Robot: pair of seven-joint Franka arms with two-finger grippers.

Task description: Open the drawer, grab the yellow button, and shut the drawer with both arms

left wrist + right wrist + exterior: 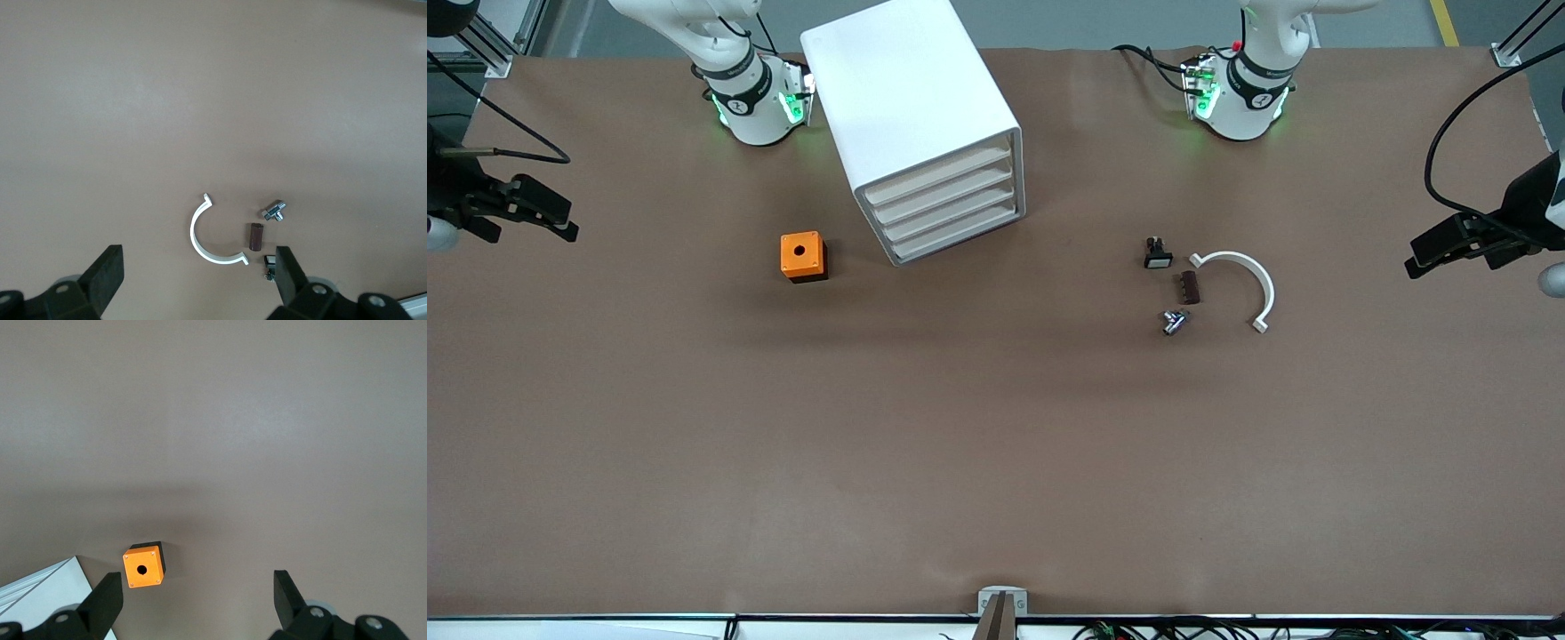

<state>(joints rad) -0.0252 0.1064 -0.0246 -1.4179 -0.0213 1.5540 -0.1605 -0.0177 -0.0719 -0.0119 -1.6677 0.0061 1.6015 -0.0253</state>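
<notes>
- Left tool (pixel 193 283), fingers spread and empty, waits high over the surface (pixel 996 444) at the left arm's end, well apart from the drawer cabinet (pixel 925 133).
- Right tool (pixel 193 603), likewise spread and empty, waits at the right arm's end.
- Nothing has begun: all drawers look shut, and the button is not visible, presumably inside.
- Next, one tool must reach a drawer front.
- The orange box (pixel 803 256) sits beside the cabinet; a white clip (pixel 1249 276) and small parts lie toward the left arm's end. Plenty of open room remains.

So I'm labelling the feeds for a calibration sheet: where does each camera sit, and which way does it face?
Front view: high across the table, facing both bases, drawer cabinet between them.
Left wrist view: on the left arm, looking down past the open left gripper at the white half-ring.
Right wrist view: likewise, open right gripper, orange box.
Front shares both: ring, box.
</notes>
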